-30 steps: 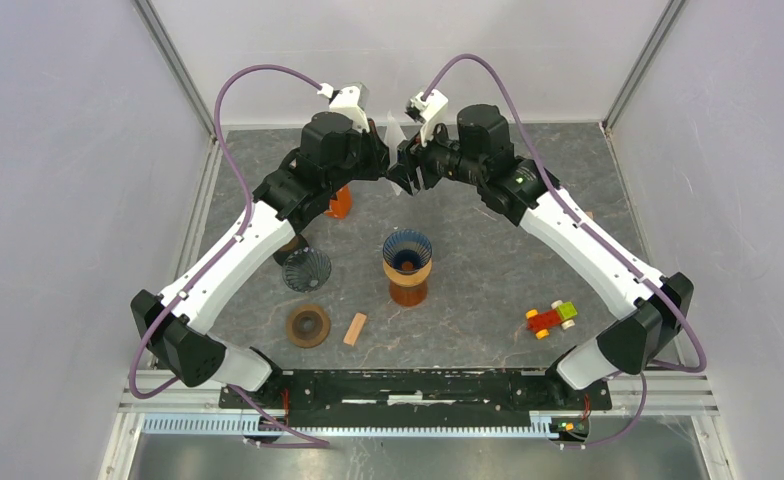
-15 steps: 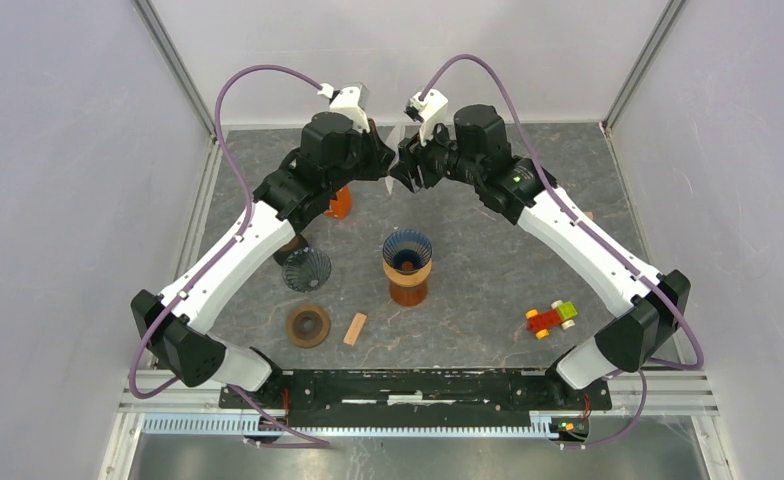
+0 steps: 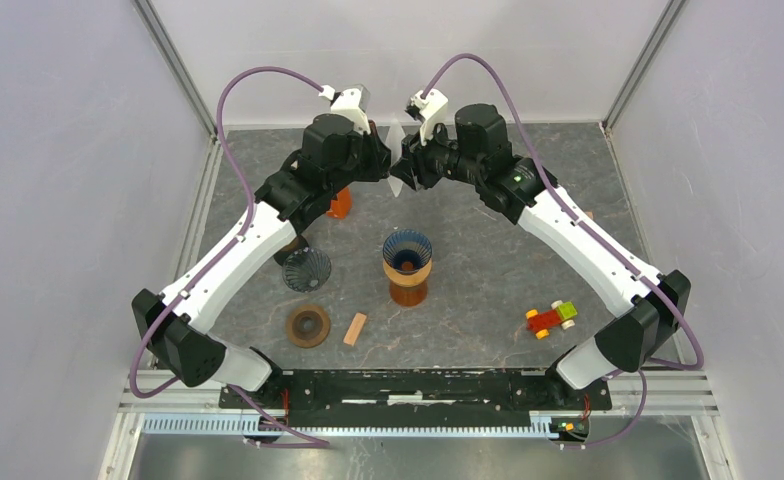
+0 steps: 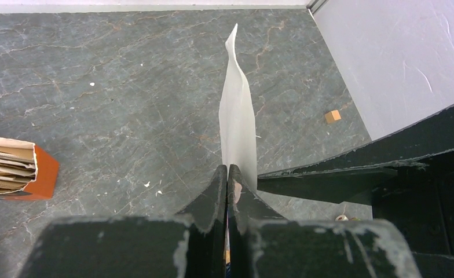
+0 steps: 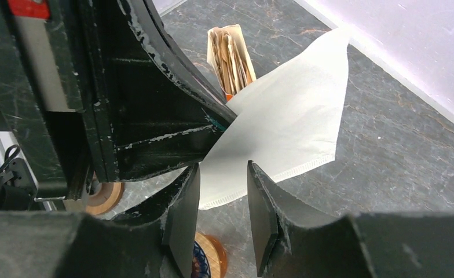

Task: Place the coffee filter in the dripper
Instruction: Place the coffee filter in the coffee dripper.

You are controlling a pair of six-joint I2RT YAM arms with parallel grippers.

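Left wrist view: grips white coffee filter point(image 4: 238, 121) on edge with left tool point(image 4: 227, 174), closed tight on paper. Faces filter's flat side with right tool point(image 5: 223, 174), jaws part-open, not clamped. Holds filter aloft above far tabletop point(image 3: 488, 262), well beyond blue ribbed dripper point(image 3: 407, 248) standing on brown base point(image 3: 407, 292) at centre.

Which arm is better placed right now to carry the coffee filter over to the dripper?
Left, probably. The left gripper is shut on the coffee filter. The right gripper only faces the filter's flat side, jaws apart, gripping nothing. The dripper stands about midway between the two arms, so neither is closer.
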